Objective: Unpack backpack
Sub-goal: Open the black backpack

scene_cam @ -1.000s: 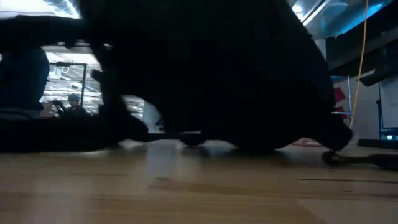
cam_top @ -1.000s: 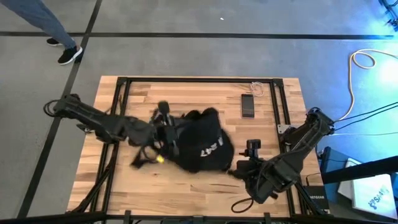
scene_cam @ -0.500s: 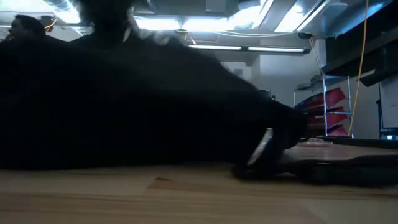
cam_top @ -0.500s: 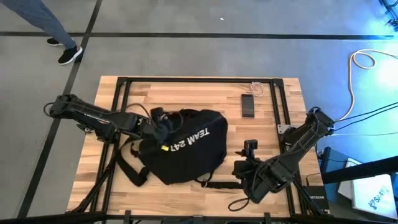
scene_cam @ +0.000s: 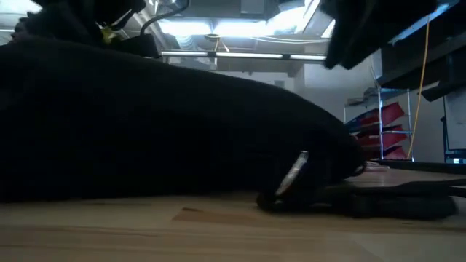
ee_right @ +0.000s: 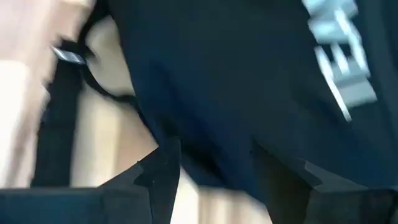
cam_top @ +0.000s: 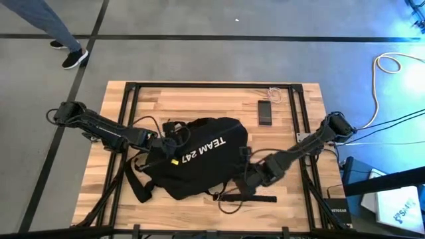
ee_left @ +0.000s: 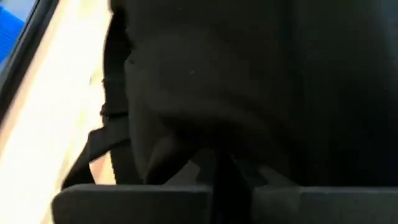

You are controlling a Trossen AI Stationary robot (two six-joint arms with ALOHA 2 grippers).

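Note:
The black backpack [cam_top: 202, 159] lies flat on the wooden table, white lettering up. Its straps [cam_top: 136, 182] trail toward the near edge. My left gripper [cam_top: 171, 143] is at the bag's left end, shut on its fabric. My right gripper [cam_top: 247, 176] is at the bag's right edge. In its wrist view its fingers [ee_right: 163, 168] stand apart with the bag's dark cloth [ee_right: 236, 81] showing between them. In the low view the backpack [scene_cam: 145, 124] fills the left and middle of the picture, and a strap buckle [scene_cam: 295, 171] lies on the table. My left gripper has a fold of the backpack's cloth [ee_left: 217, 158] pinched between its shut fingers at the bag's left end, coming slanting down from the table's left. Which part of the bag this fold is does not show. The bag rests on the table. My right gripper: I cannot tell whether its fingers touch the backpack.
A small flat black phone [cam_top: 264, 113] lies at the far right of the table, a thin cable [cam_top: 274, 94] beyond it. Black frame rails [cam_top: 129, 113] run along the table's sides. A loose strap [cam_top: 246, 198] lies near the front edge. A person's leg [cam_top: 63, 40] stands on the floor far left.
My left gripper has come down with the backpack. The bag hung bunched up and now lies spread flat, lettering up, straps fallen toward the near edge. My right gripper has sunk and gone toward the table's left, up to the bag's right edge.

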